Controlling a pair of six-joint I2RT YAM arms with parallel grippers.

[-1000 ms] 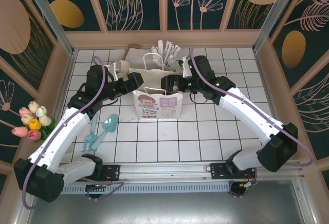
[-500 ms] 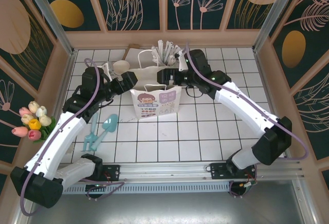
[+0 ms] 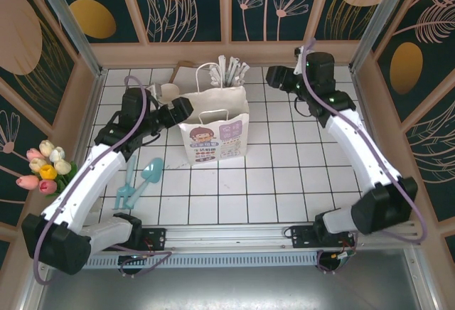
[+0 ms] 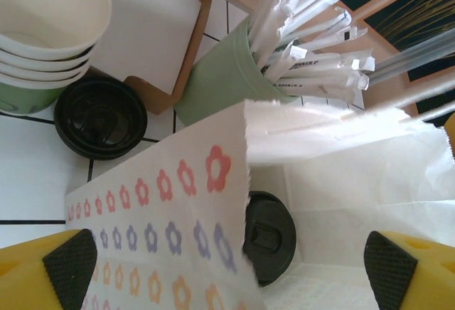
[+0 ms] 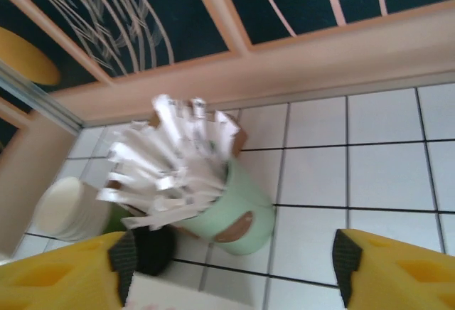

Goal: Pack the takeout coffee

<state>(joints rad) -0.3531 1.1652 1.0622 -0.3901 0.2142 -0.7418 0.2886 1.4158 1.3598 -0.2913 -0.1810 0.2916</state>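
The takeout coffee (image 4: 269, 235) is sitting inside the white paper bag (image 3: 217, 139), its round black lid facing up, so I am judging the cup to be standing upright with its long axis vertical. The left gripper (image 4: 227, 271) is hovering at the bag's left rim with its jaws spread wide. One wall of the bag is passing between the pads (image 4: 70, 264), but they are not pressing on it and are holding nothing. Seen from this wrist, the coffee is lying just beyond the fingers and slightly towards the right one.

The right gripper (image 3: 279, 79) is hanging well apart near the back wall, partly open and empty, looking down at the pale green cup of wrapped sticks (image 5: 238, 210). The left arm is clearly the nearer one
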